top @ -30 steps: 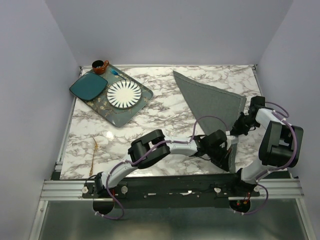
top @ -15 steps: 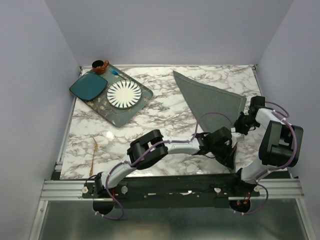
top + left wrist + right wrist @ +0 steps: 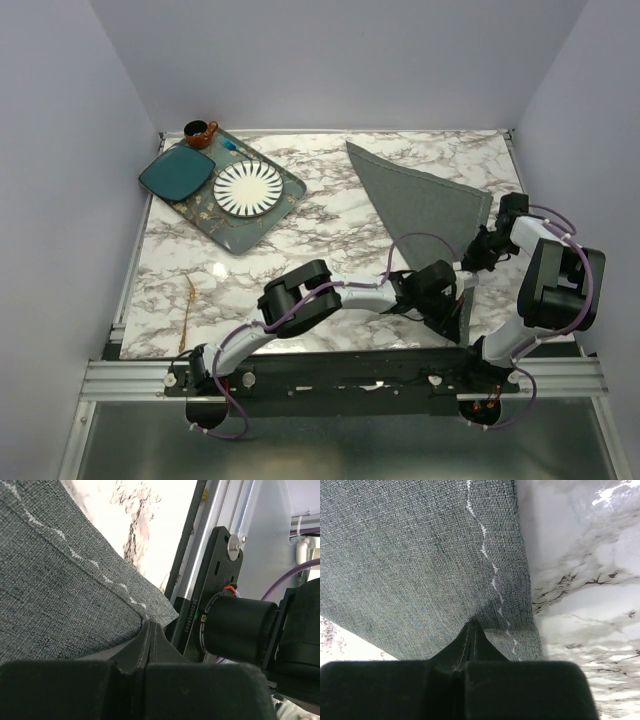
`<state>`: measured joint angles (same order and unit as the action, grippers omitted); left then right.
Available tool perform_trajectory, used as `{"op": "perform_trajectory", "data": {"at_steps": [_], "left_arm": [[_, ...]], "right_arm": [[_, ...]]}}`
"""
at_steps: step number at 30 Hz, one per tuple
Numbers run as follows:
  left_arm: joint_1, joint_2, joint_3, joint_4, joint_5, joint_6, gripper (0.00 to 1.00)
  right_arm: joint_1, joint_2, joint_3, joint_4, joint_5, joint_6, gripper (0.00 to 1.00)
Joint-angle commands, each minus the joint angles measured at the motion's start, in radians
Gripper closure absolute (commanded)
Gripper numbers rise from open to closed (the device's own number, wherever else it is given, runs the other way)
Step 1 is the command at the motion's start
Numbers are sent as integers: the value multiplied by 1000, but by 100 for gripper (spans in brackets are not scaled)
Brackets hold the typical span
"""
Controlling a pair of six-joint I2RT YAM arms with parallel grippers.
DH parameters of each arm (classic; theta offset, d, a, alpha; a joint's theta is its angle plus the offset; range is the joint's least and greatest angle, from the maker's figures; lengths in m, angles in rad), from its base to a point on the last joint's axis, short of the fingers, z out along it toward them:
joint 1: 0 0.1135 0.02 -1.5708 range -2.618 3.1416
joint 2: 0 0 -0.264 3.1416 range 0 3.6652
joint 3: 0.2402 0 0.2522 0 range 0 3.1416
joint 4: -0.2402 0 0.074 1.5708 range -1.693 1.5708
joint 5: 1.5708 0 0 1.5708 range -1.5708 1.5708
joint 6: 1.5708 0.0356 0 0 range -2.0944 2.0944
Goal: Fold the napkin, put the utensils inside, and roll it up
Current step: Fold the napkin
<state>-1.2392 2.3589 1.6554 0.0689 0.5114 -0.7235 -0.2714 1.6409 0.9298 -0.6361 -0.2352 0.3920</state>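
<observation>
Looking down from the top camera, I see the napkin (image 3: 420, 200) lying as a dark grey triangle on the marble bench (image 3: 330, 225); all places below are given from this napkin. Its far point reaches toward the back of the bench, and its near corner lies flat at the bench's front edge.

My left hand (image 3: 447, 300) sits at that near corner, with the left arm stretched across to reach it. In the left wrist view the left hand (image 3: 149, 627) has its fingers pressed together on the hemmed corner of the napkin (image 3: 60, 580), and the pale stitching runs down to the fingertips.

My right hand (image 3: 478, 250) sits at the napkin's right edge. In the right wrist view the right hand (image 3: 472, 626) is likewise clamped, fingers together, on the cloth of the napkin (image 3: 420, 555) just inside its stitched hem, with bare marble beside that edge.

The utensils (image 3: 188, 310), thin brown sticks, lie on the bench well apart from the napkin, on the left arm's side and toward the front. Also well to the napkin's left, toward the back, a tray (image 3: 225, 238) carries a white plate (image 3: 248, 189) and a teal plate (image 3: 175, 173) just beside it. A brown cup (image 3: 200, 133) stands at the tray's far corner.
</observation>
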Motion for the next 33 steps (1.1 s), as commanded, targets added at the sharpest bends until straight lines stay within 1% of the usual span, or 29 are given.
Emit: {"op": "perform_trajectory", "data": {"at_steps": [1,3,4,5,6,7,8,9,11,14,15,16,17,18,19,20,21,22,23,24,25,26,27,28,29,30,31,32,33], "left_arm": [[4,-30,-17,-3,16,15,100],[29,-67,-11,-27,25,18,100],[38,-120,-11,-37,27,24,99],[47,-153,-11,-47,24,35,87],[69,-182,-6,-82,12,64,79],[76,-243,-3,-104,10,78,71],[87,-272,-3,-124,15,85,60],[95,-303,-20,-141,35,88,57],[113,-406,-67,-130,41,73,52],[135,-525,-137,-126,16,21,51],[144,-556,-187,-124,-2,7,51],[155,-622,-213,-138,-23,0,51],[187,-656,-238,-164,-103,-5,50],[205,-690,-288,-244,-152,-1,51],[225,-757,-319,-276,-195,4,50],[294,-789,-351,-302,-242,12,50],[326,-821,-412,-372,-270,24,49],[372,-892,-448,-411,-307,25,48],[412,-930,-486,-447,-385,22,44],[496,-967,-565,-527,-442,1,43],[536,-1046,-604,-570,-499,-7,41],[573,-1088,-640,-611,-557,-13,36],[660,-1128,-714,-679,-659,-27,31],[708,-1212,-756,-692,-674,-33,29],[766,-1255,-797,-696,-686,-36,25],[818,-1294,-834,-711,-703,-39,16],[921,-1364,-908,-712,-705,-42,8],[969,-1391,-940,-713,-709,-40,1],[1013,-1409,-969,-715,-715,-39,1]], "right_arm": [[-2,17,30,6,-6,-8,99],[-3,-10,40,-8,38,-15,99],[-3,-25,44,-11,52,-13,99],[-3,-39,64,-14,63,-15,99],[-3,-64,79,-28,76,-16,99],[-3,-73,95,-40,82,-18,99],[-3,-81,131,-54,91,-28,99],[-3,-91,144,-77,100,-28,99],[0,-136,164,-89,106,-33,99],[12,-200,162,-94,111,-38,98],[17,-213,149,-86,103,-36,96],[24,-228,141,-80,96,-38,96],[53,-249,132,-73,90,-38,95],[73,-260,123,-59,86,-42,93],[102,-268,112,-54,95,-44,91],[166,-279,107,-47,100,-45,89],[196,-282,106,-43,102,-47,84],[225,-286,101,-37,96,-45,82],[269,-292,93,-27,82,-44,80],[302,-305,89,2,64,-42,75],[323,-309,84,16,50,-41,74],[360,-309,77,32,30,-39,74],[376,-311,75,61,-7,-41,72],[394,-308,75,67,-21,-41,72],[425,-309,79,73,-32,-44,71],[440,-309,78,85,-55,-47,68],[454,-311,78,95,-70,-47,67],[472,-314,73,102,-85,-47,66],[483,-317,61,121,-110,-44,66]]}}
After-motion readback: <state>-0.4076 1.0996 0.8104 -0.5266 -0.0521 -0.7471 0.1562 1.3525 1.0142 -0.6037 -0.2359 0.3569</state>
